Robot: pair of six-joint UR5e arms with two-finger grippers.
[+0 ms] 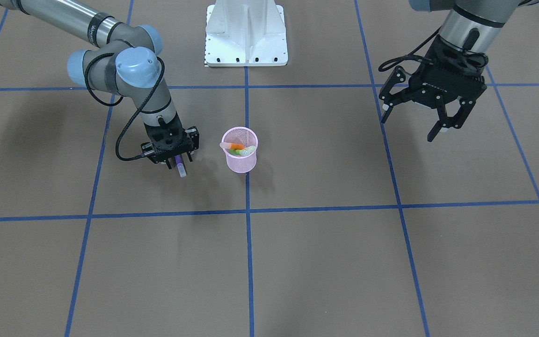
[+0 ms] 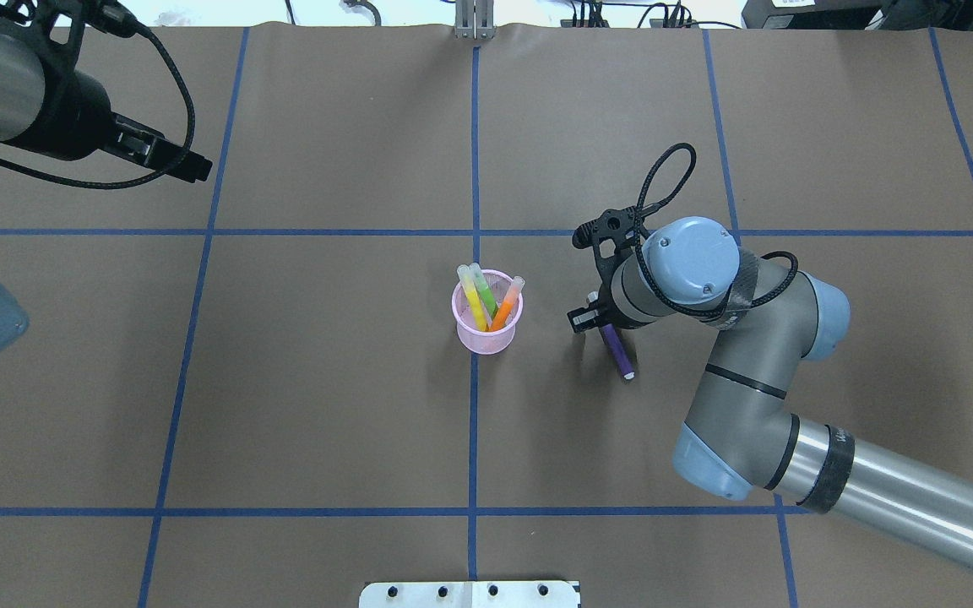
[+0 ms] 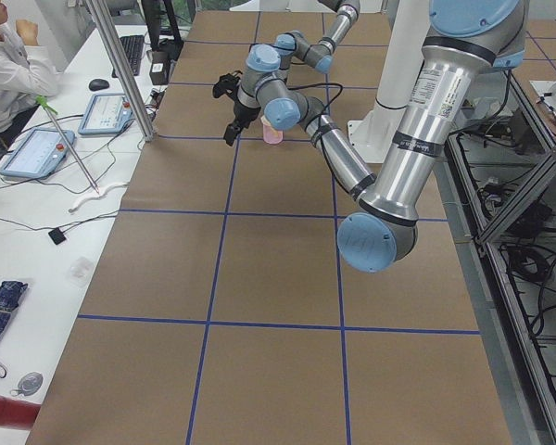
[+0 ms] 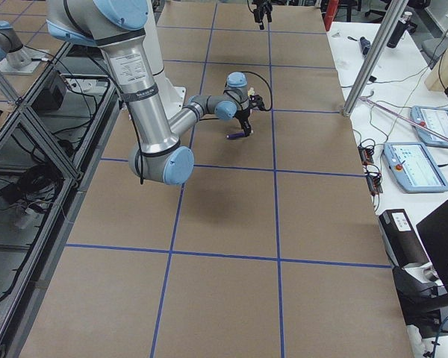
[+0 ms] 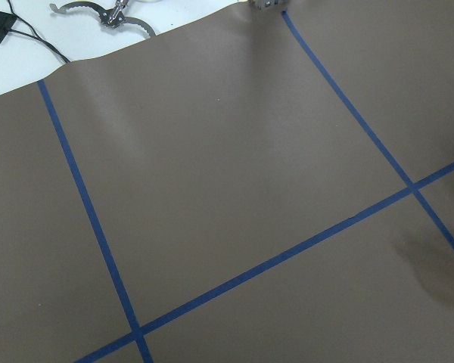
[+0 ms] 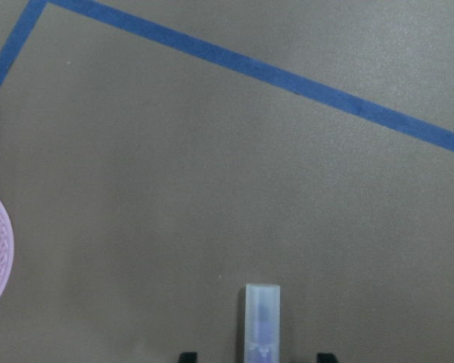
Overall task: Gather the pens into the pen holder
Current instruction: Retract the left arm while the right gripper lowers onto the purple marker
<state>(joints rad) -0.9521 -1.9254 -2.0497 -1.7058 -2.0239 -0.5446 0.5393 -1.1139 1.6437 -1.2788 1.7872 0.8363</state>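
Right pincer (image 1: 178,161) spread around purple pen (image 1: 181,169), pen holder (image 1: 240,164) nearby

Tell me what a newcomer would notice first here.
The pink pen holder stands out at the middle of the table, with a yellow pen, a green pen and an orange pen sticking out of it. Just beside it, the right gripper has the purple pen between its fingers; whether it is clamped is unclear. The left gripper hangs open, well away from the cup.
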